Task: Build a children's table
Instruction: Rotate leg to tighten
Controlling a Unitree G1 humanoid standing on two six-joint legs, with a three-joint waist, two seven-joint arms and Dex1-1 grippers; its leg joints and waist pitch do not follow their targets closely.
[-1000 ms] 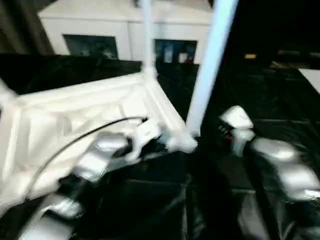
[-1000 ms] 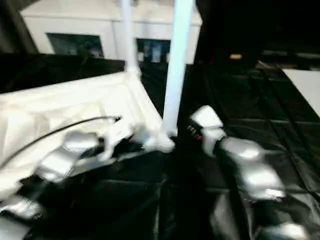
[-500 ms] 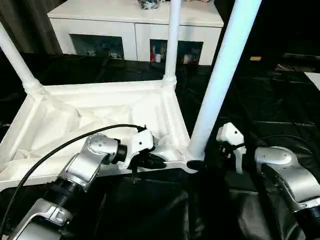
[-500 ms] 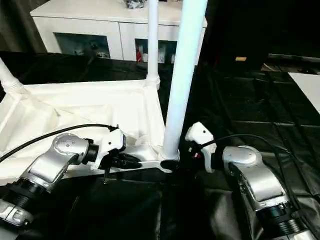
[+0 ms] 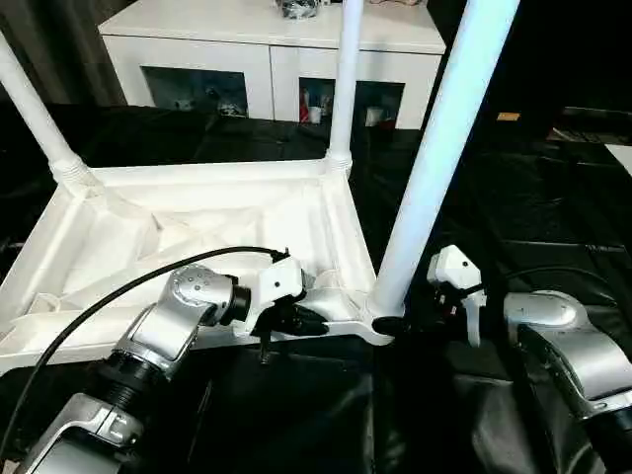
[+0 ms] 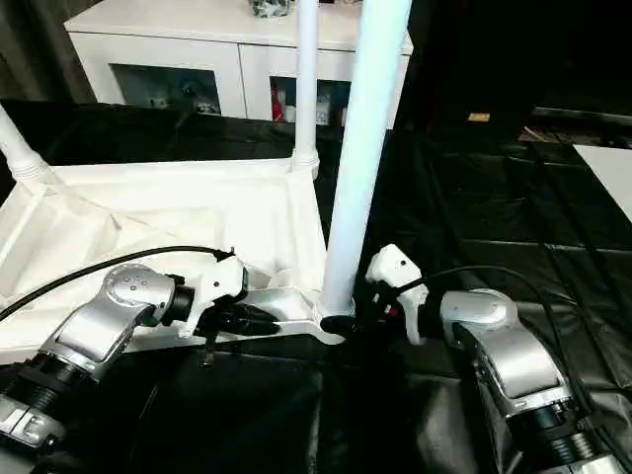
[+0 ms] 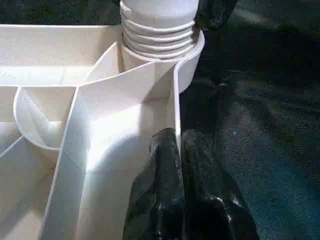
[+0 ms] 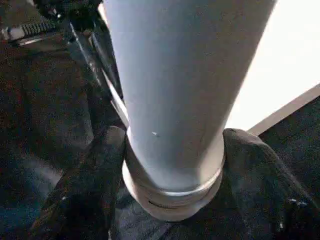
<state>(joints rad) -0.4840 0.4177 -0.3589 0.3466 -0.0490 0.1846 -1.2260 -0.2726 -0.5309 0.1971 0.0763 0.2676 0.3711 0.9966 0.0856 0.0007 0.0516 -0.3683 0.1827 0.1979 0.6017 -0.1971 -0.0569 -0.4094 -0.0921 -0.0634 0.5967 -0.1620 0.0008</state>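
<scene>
In the head views, the tabletop lies upside down on the black sheet, and three legs stand in its corner sockets, their tops cut off. The nearest leg stands at the corner at 5 o'clock.

In the left wrist view, the left gripper pinches the tabletop's thin edge wall, fingers nearly together.

In the right wrist view, the right gripper has one finger on each side of this leg's base, touching it.
</scene>
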